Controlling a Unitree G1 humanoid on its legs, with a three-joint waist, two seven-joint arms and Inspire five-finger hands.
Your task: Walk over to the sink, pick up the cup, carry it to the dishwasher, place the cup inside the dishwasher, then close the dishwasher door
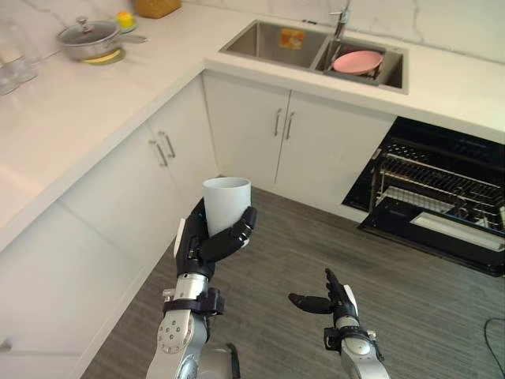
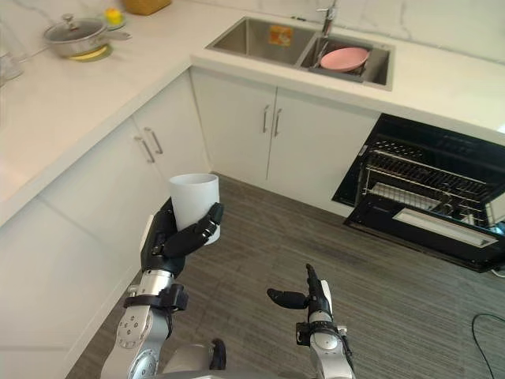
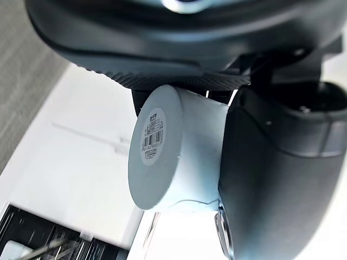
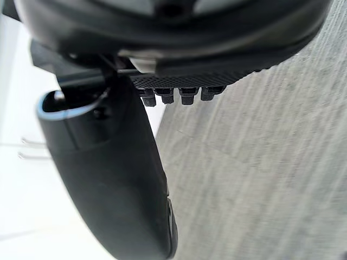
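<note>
My left hand is shut on a white cup, held upright above the wood-look floor in front of the corner cabinets. The left wrist view shows the cup's base with a barcode label, with the thumb wrapped round its side. My right hand hangs lower and to the right with straight fingers and nothing in it. The dishwasher stands open at the right under the counter, its wire rack pulled partly out over the lowered door. The steel sink is set in the counter at the back.
A pink plate lies in the sink's right basin beside the tap. A lidded pot and a clear glass stand on the left counter. White cabinet doors line the corner.
</note>
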